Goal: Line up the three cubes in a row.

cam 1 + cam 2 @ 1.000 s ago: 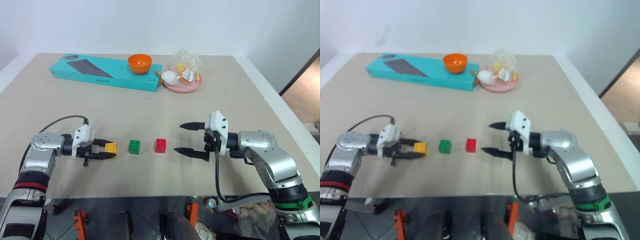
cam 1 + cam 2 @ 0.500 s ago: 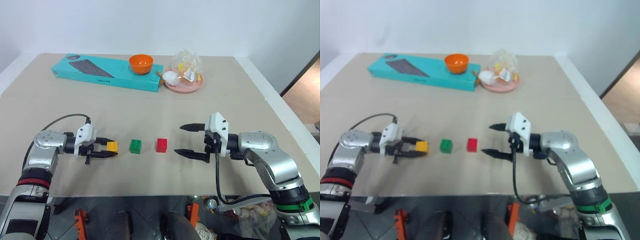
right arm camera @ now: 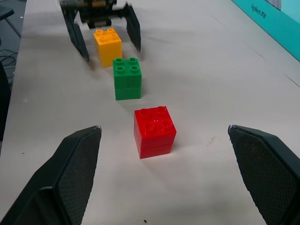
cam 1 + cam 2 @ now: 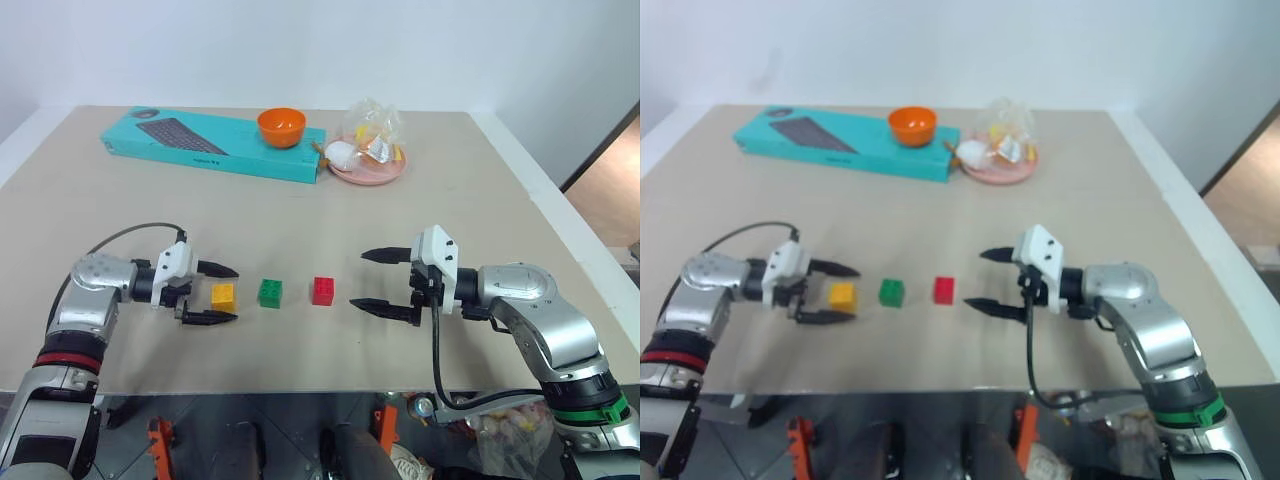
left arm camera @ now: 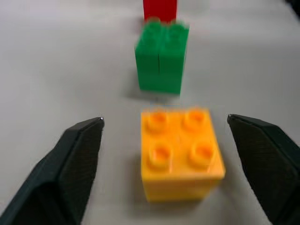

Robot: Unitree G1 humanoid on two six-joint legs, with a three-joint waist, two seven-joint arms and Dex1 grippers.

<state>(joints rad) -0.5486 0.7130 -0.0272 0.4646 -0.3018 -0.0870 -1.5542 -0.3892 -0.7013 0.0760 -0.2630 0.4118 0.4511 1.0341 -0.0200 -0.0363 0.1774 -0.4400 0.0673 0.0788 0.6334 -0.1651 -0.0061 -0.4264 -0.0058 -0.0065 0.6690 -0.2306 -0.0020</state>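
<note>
Between left pincer fingers, yellow cube, apparently untouched

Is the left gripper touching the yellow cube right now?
Apart. The left wrist view shows bare table between the yellow cube and each finger of the open left gripper.

The beige table carries yellow cube, green cube and red cube near its front edge. By the back edge lie a teal box and pink plate.
</note>
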